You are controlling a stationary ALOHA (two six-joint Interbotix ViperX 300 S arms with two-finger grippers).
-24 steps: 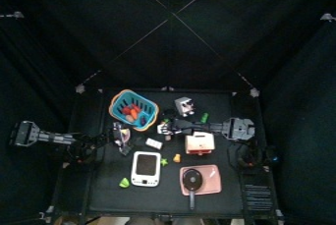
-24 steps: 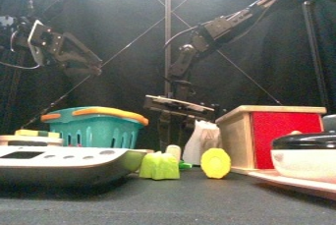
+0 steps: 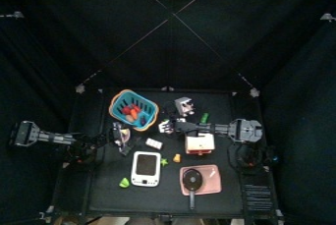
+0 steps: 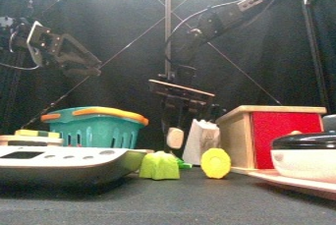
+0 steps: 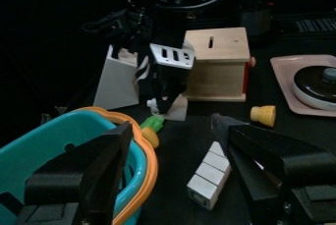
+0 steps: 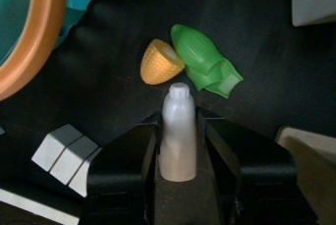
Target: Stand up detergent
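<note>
One arm works: the right gripper [image 6: 179, 126] has risen a little since half a second ago, its fingers closed narrowly on the detergent [image 6: 178, 155]. The detergent now hangs nearly level just behind the green piece [image 4: 157, 166], beside the white carton [image 4: 203, 140] and low over the desk [image 4: 132, 204]. It looks far from upright, so turning it upright and setting it down squarely seems to be what remains. The left gripper [image 5: 178, 136] rests by the teal basket [image 5: 53, 160], fingers wide.
</note>
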